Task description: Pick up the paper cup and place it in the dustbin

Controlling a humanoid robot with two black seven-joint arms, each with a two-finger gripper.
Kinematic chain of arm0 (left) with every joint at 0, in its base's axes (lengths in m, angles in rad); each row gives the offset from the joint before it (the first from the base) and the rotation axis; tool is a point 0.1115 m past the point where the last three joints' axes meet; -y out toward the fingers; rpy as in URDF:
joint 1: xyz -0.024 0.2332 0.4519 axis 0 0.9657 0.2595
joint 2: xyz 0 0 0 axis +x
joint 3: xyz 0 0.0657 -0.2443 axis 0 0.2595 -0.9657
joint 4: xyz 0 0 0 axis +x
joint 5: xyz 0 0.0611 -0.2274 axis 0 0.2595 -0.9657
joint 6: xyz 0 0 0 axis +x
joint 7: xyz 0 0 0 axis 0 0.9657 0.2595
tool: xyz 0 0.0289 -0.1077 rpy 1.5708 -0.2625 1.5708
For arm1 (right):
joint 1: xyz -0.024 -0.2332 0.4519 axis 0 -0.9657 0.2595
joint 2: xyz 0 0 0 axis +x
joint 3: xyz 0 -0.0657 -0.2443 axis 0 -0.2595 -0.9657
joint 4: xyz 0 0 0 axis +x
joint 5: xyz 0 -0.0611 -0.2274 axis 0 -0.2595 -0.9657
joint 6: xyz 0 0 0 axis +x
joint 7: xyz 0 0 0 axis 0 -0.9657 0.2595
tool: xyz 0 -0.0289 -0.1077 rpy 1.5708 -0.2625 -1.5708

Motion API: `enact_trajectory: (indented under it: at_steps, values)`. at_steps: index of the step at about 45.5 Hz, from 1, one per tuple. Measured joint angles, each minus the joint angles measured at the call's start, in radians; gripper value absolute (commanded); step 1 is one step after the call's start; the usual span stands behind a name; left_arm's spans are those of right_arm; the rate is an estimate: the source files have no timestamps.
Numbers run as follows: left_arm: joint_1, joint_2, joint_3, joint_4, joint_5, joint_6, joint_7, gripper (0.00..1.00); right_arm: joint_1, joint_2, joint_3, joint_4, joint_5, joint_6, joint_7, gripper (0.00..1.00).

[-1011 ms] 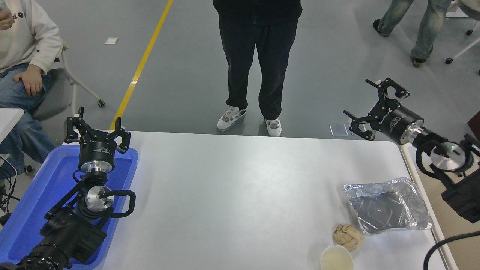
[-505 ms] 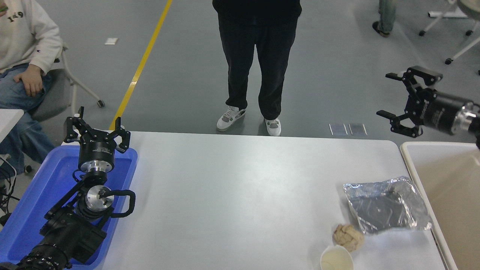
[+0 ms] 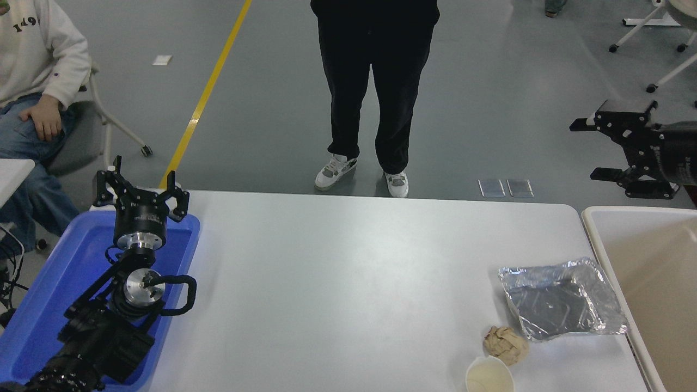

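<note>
The paper cup (image 3: 489,376), white with a cream inside, stands upright at the table's near edge, lower right. The beige dustbin (image 3: 593,226) with a pale rim stands off the table's right end. My right gripper (image 3: 591,149) is open and empty, high at the right edge beyond the table's far corner, far from the cup. My left gripper (image 3: 140,188) is open and parked over the blue tray at the lower left.
A crumpled brown paper ball (image 3: 505,344) lies touching the cup's far side. A crinkled silver foil tray (image 3: 563,299) lies behind it, near the dustbin. A blue plastic tray (image 3: 49,283) sits at left. A person stands at the far edge; another sits at the far left.
My right arm has swung right and back, away from the table and off the dustbin, staying open. The cup and the left arm have not moved.
</note>
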Motion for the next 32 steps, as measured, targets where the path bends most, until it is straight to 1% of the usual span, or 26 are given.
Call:
enact_trajectory:
  at_steps: [8, 14, 20, 25, 32]
  values:
    - [0.000, 0.000, 0.001, 0.000, 0.000, 0.000, 0.000, 0.99, 0.263, -0.031, -0.284, 0.096, -0.036, 0.012, 0.000, 1.00]
    - [0.000, 0.000, 0.001, 0.000, 0.000, 0.000, 0.000, 0.99, 0.478, -0.015, -0.511, 0.143, -0.059, 0.040, 0.000, 1.00]
    - [0.000, 0.000, 0.001, 0.000, 0.000, 0.000, 0.000, 0.99, 0.689, 0.061, -0.746, 0.166, -0.066, 0.071, 0.008, 1.00]
    - [0.000, 0.000, 0.001, 0.000, 0.000, 0.000, 0.000, 0.99, 0.885, 0.156, -0.959, 0.187, -0.065, 0.105, 0.034, 1.00]
    - [0.000, 0.000, 0.001, 0.000, 0.000, 0.000, 0.000, 0.99, 1.076, 0.242, -1.123, 0.214, -0.064, 0.170, 0.064, 1.00]
